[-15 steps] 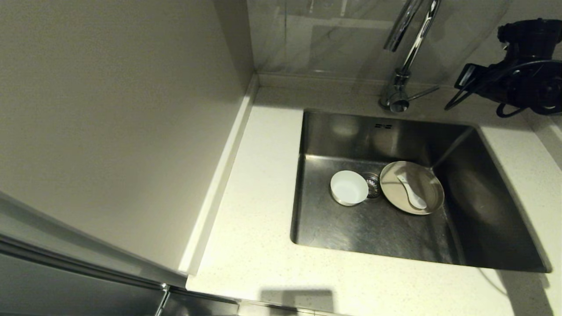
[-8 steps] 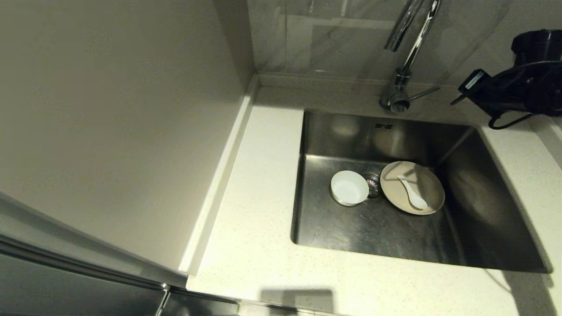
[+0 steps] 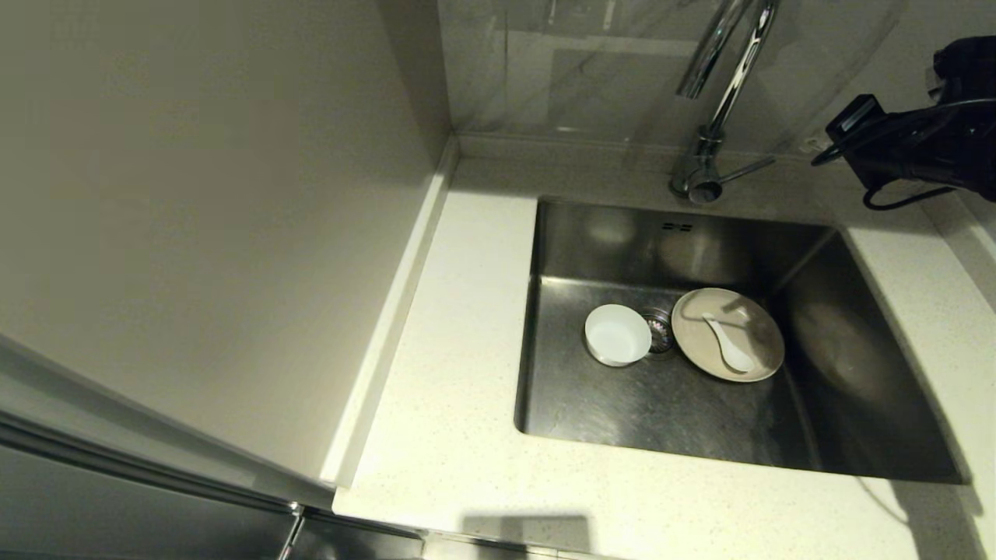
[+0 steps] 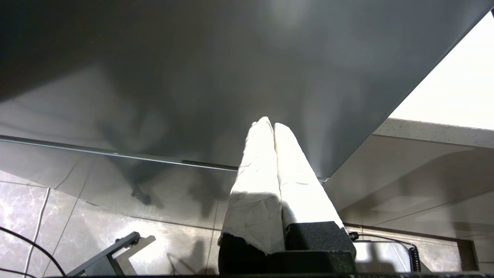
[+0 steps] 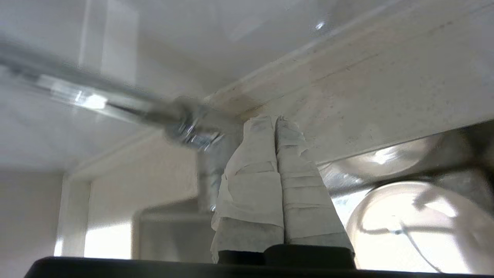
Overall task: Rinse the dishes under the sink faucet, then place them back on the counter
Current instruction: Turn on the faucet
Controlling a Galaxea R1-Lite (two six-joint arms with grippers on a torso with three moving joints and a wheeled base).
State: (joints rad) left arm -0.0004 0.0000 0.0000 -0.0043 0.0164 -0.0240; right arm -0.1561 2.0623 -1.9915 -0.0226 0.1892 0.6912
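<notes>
The white bowl (image 3: 617,334) stands on the sink (image 3: 661,420) floor, left of the drain strainer (image 3: 660,330). To the strainer's right lies the cream plate (image 3: 727,334) with the spoon (image 3: 729,342) on it. The chrome faucet (image 3: 731,70) rises behind the sink, and its lever (image 3: 747,167) points right. My right arm (image 3: 910,144) hovers above the counter's back right corner, right of the lever. Its gripper (image 5: 274,117) is shut and empty, with the faucet (image 5: 193,129) and the plate (image 5: 417,227) beyond it. My left gripper (image 4: 269,122) is shut and empty, parked low beside a cabinet.
The speckled counter (image 3: 459,327) runs left of and in front of the sink, with a raised back edge (image 3: 560,144). A tall plain wall panel (image 3: 218,218) closes off the left side. A tiled floor (image 4: 77,216) lies below the left gripper.
My right arm has drawn back to the right, away from the faucet lever. The dishes have stayed where they were in the sink.
</notes>
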